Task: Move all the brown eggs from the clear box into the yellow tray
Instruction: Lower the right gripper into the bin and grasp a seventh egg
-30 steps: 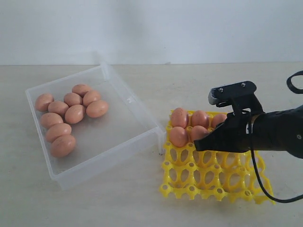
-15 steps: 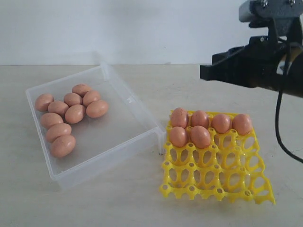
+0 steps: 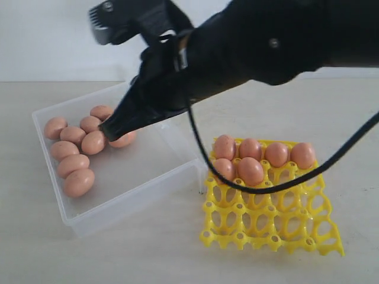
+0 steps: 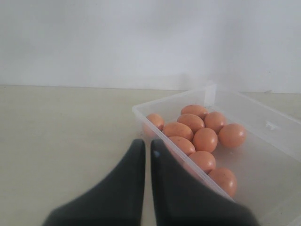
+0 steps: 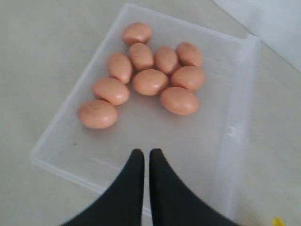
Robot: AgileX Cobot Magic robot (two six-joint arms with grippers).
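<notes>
Your right gripper [image 3: 110, 128] has its fingers pressed together with nothing between them. The right arm [image 3: 266, 35] stretches across the middle of the exterior view, and the gripper hangs over the box [image 3: 130, 198]. In that view its tip covers part of the egg cluster. The right wrist view shows the tip above bare box floor, clear of every egg. Ten eggs [image 3: 79, 182] lie on their sides in the box, bunched toward its left end as the exterior view has it, many of them touching their neighbours. The rest of the box floor is bare. The tray [image 3: 273, 240] sits on the table [image 3: 148, 260] to the right of the box, its back left corner just beside the box's near right corner. You have six eggs seated in the tray: four fill the back row, and two sit in the next row, in its two leftmost cells. The other cells are open. A black cable [image 3: 249, 188] droops from the arm and crosses in front of the tray in the exterior view. Your left gripper [image 4: 145, 153] shows only in its own wrist view. Its fingers are drawn together to a thin slit and hold nothing. It sits outside the box over the table, with the box corner just beyond the fingertips.
</notes>
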